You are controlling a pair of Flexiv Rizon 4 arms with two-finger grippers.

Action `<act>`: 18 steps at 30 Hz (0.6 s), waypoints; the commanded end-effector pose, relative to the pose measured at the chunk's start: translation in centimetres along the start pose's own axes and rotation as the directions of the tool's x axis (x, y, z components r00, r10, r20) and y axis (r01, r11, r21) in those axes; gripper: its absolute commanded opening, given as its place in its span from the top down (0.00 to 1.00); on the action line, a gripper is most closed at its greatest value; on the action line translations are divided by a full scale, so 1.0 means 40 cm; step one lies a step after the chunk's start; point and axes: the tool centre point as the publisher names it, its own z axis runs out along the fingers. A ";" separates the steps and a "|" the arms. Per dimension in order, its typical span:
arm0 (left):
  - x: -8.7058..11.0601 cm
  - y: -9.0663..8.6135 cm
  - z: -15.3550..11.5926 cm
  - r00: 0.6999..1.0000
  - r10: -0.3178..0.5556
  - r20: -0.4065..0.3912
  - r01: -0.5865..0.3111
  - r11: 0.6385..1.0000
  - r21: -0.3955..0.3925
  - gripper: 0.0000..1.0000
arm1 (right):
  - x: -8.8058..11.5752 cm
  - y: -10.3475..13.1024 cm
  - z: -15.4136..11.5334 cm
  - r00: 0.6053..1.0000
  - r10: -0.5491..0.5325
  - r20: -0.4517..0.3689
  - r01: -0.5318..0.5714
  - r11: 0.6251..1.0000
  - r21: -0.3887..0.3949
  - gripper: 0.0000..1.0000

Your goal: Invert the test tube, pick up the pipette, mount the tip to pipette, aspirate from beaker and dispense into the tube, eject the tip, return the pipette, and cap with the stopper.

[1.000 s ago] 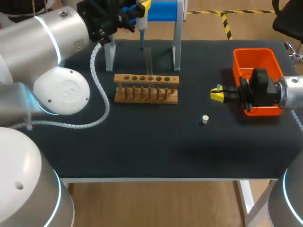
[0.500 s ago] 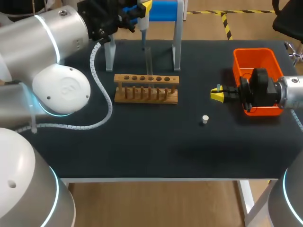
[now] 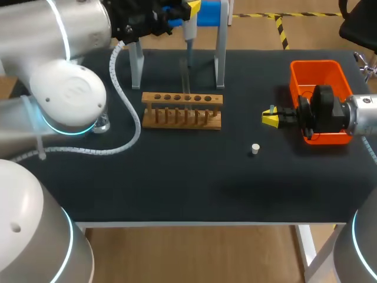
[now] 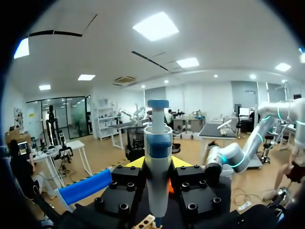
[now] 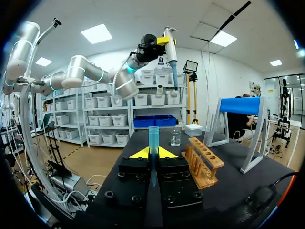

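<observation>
Left pincer (image 4: 157,164) is found clamped on the pipette (image 4: 157,143), a yellow tip on either side of the barrel, with the plunger end up.

- Pipette position: held high over the middle of the desk (image 3: 194,183), well in front of the blue-topped pipette stand (image 3: 221,53).
- Change noted: over the last second the pipette has been carried up and sideways toward the robot's right, from one side of the test tube (image 3: 184,75) to just past it. The left arm (image 3: 65,88) has been swung back with it, so that the beaker (image 3: 101,124), hidden by the arm before, is now uncovered near the desk's left side.
- Blue tip (image 5: 153,136): gripped upright in the right pincer (image 5: 153,153), open end up. This arm has not been moved; it is kept low over the desk, just beside the orange bin (image 3: 318,69).
- Test tube: stood upright in the wooden rack (image 3: 181,109).
- Stopper (image 3: 254,148): left lying on the desk, apart from the rack.

Reading: pick-up is judged done. The sideways travel is taken as the start of the approach to the waiting tip. Mounting is not yet made; pipette and tip are well apart. Aspiration, dispensing, ejection, return and capping are all outstanding.
</observation>
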 end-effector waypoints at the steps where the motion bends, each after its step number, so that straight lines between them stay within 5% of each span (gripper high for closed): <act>1: 0.010 0.001 -0.014 0.443 0.001 -0.897 0.013 1.000 0.008 1.00 | 0.000 0.000 -0.002 1.000 0.000 -0.002 0.000 1.000 0.001 1.00; 4: 0.029 -0.004 -0.011 0.378 -0.007 -0.926 0.023 1.000 0.002 1.00 | 0.000 0.000 -0.002 1.000 0.000 -0.002 0.000 1.000 0.001 1.00; 18: 0.037 -0.006 -0.017 0.371 -0.006 -0.929 0.026 1.000 0.004 1.00 | 0.000 0.000 -0.002 1.000 0.000 -0.002 0.000 1.000 0.001 1.00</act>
